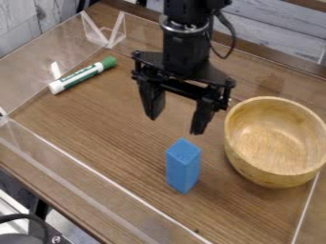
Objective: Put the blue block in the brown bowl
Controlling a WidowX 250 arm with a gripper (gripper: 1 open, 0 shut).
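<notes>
The blue block stands upright on end on the wooden table, near the front. To its right sits the brown bowl, round, light wood, with nothing in it. My gripper points down just behind and above the block, its two black fingers spread wide apart with nothing between them. The fingertips hang a little above the block's top and do not touch it.
A white marker with a green cap lies at the back left. Clear acrylic walls ring the table, with a folded clear stand at the back. The table's front edge drops off at the lower left.
</notes>
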